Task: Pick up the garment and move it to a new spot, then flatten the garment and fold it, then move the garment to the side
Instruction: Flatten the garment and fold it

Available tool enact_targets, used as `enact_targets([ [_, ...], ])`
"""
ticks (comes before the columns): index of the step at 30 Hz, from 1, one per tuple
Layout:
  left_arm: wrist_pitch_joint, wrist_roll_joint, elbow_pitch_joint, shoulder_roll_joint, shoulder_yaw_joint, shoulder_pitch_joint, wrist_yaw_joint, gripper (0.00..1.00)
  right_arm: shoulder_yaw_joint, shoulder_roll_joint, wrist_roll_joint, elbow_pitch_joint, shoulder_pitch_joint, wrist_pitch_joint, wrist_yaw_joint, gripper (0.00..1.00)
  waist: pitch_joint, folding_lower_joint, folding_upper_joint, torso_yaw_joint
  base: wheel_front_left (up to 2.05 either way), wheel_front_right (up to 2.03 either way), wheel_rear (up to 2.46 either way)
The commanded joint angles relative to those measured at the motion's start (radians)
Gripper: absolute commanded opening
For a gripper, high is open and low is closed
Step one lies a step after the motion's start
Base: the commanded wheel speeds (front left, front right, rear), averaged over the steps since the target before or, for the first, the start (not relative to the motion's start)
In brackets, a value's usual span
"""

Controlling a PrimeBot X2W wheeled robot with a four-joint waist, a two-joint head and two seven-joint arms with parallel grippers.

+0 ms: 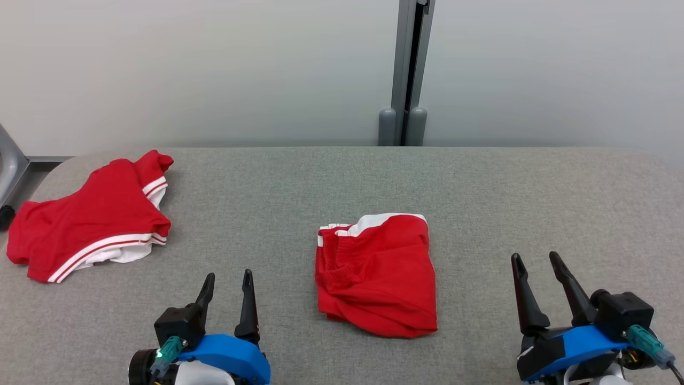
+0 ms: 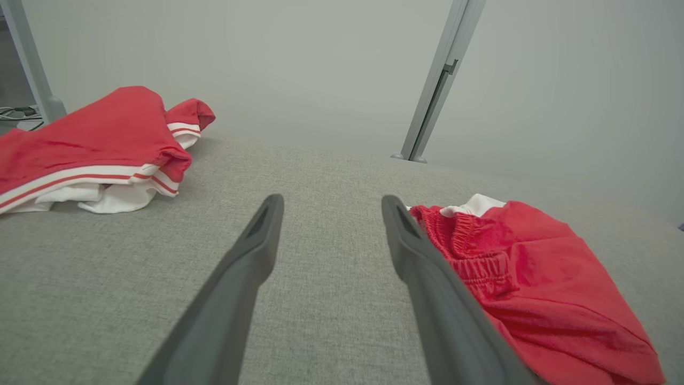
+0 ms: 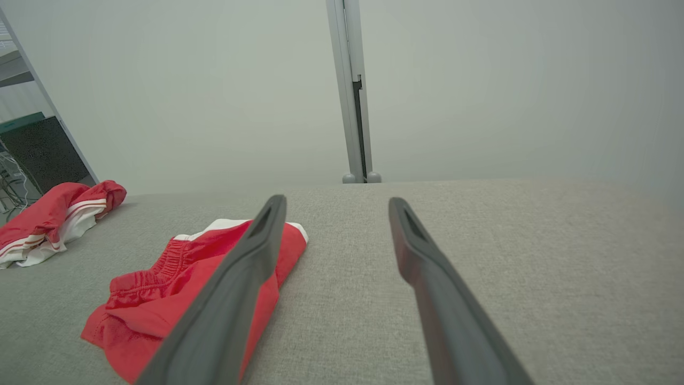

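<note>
Lying at the middle of the grey fabric table (image 1: 481, 192) were the folded red shorts (image 1: 377, 275), white waistband trim at the far edge, elastic gathers along their left side. Nothing touched them. The left gripper (image 1: 228, 274) hovered low at the near edge, to the left of the shorts, its two dark fingers spread apart and empty. In the left wrist view the shorts (image 2: 534, 278) sat just beside the right-hand finger (image 2: 427, 278), partly hidden behind it. The right gripper (image 1: 534, 255) stood well off to the shorts' right, fingers also wide apart with bare table between them. Its wrist view had the shorts (image 3: 176, 278) to the left, behind one finger (image 3: 235, 289). Over at the far left corner, a second red garment with white stripes (image 1: 91, 214) lay crumpled, well apart from both grippers. A grey post (image 1: 406, 69) rose behind the table.
</note>
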Motion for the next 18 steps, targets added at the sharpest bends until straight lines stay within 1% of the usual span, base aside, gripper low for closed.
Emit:
enact_targets([
  [1,-0.005,0.006,0.001,0.005,-0.001,0.005,-0.005,1.0,0.002,-0.001,0.003,0.005,0.02,-0.002,0.0,1.0,-0.001,0.0001,0.0001,0.0,0.0,0.0,0.0],
  [18,-0.005,0.008,0.007,0.002,0.001,-0.002,-0.001,1.0,0.008,-0.001,-0.025,0.031,0.014,0.021,0.0,1.0,-0.003,0.0001,0.0001,0.006,0.0,0.0,0.0],
])
